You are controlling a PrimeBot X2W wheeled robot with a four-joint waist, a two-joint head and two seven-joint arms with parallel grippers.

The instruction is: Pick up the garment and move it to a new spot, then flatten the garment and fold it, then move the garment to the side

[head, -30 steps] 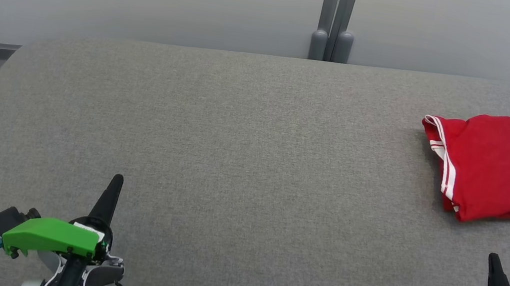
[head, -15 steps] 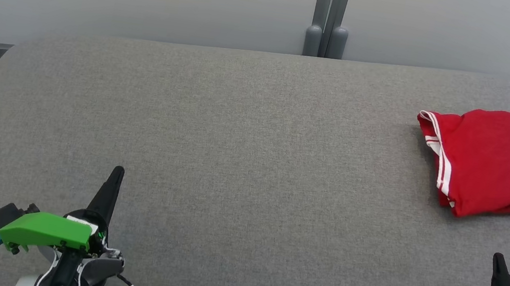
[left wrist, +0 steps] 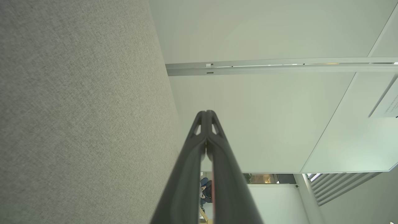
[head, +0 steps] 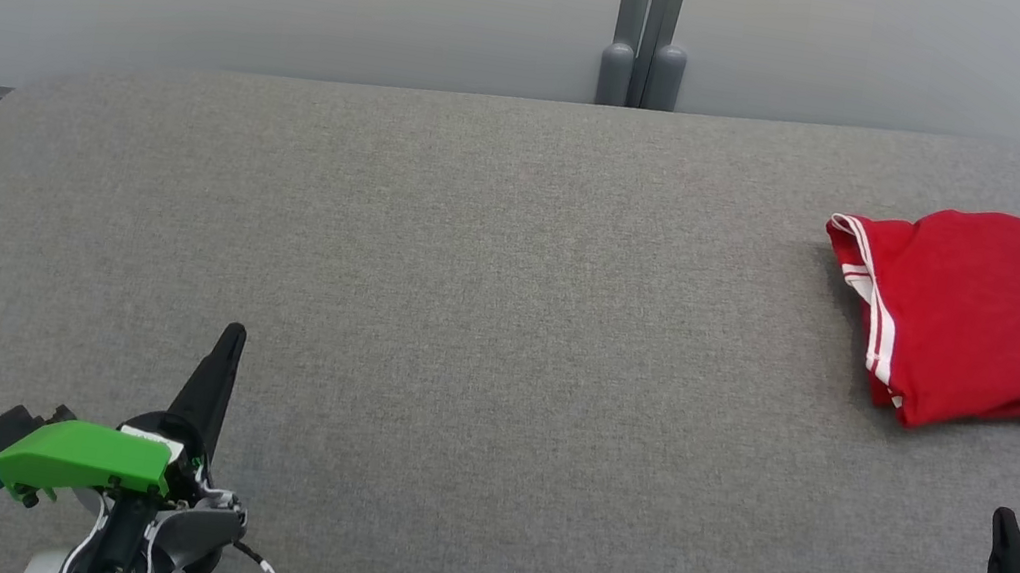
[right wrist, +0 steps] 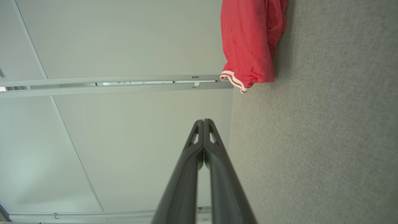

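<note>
While both pairs of long dark fingers are pressed fully together with nothing between them, the left gripper (head: 230, 338) and the right gripper (head: 1002, 522) point forward over the grey woven fabric surface (head: 511, 277), well apart from each other. The folded red cloth garment with white striped trim (head: 1001, 314) lies on that surface ahead of the right gripper's fingertips, clear of them, and far to the right of the left gripper's.

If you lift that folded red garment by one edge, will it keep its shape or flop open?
Probably flops: the red garment shows soft, rumpled folds, so layers would likely unfold and hang. It looks thin and light. On the grey surface, pushing may bunch it.
</note>
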